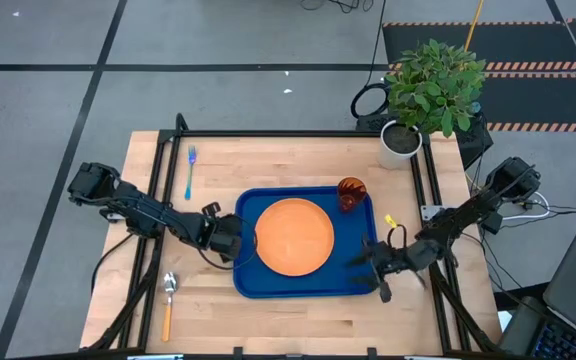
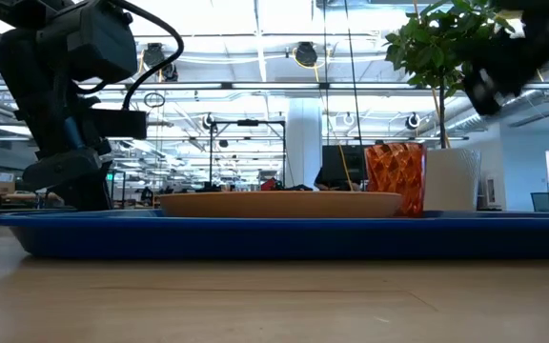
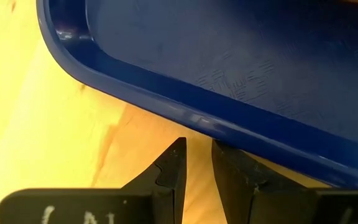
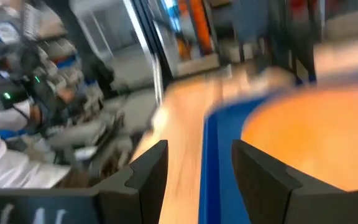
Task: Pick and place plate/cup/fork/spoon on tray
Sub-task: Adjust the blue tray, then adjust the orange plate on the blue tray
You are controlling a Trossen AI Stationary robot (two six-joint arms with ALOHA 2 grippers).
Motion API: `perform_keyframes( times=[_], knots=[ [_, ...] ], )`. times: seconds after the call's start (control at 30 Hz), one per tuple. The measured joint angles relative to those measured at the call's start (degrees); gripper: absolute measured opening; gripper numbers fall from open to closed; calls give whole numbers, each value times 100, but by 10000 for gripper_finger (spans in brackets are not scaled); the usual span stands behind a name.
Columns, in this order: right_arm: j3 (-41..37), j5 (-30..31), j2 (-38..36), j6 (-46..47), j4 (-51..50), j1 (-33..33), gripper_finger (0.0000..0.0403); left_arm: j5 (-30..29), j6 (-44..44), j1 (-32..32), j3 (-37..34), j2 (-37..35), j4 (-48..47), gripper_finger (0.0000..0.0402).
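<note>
Robotics lab: ceiling strip lights [image 2: 255, 43], equipment racks [image 2: 246, 152], floor tape [image 1: 498, 68].

Grey floor [image 1: 48, 110] with black tape lines surrounds the wooden table [image 1: 298, 160]; ceiling lights [image 2: 255, 19] overhead.

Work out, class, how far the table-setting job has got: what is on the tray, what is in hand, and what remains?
Done: the plate and the cup sit on the tray. In hand: nothing; the left gripper hovers nearly closed at the tray's left rim, and the right gripper hangs open over its right edge. Left: the fork and the spoon lie on the table.
</note>
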Motion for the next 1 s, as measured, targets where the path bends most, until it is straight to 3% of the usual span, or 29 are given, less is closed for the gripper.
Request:
perform_keyframes(
  times=[0.13, 0.23, 0.33, 0.53, 0.63, 0.8, 1.0],
  knots=[
    [0, -16, 42, -1627, 1595, -319, 169, -12, 139, -1, 0, 0, 333, 81],
    [7, 7, 22, -2117, 2088, -557, 169, -11, 294, 0, 0, 0, 389, 81],
    [163, 151, 1, -2077, 1098, -738, 169, -11, 371, -2, 0, 0, 388, 81],
    [1097, 1063, 230, -1274, -2891, -912, 169, -9, 371, -44, 0, 0, 312, 81],
    [1538, 1347, 449, -1041, -4140, -912, 169, 1, 287, -44, 0, 0, 202, 81],
    [2044, 1307, 880, -1235, -4473, -1025, 169, 151, 256, -44, 0, 0, 185, 81],
    [2945, 706, 1551, -1851, -4848, -1343, 169, 160, 214, -44, 0, 0, 181, 81]
  ],
)
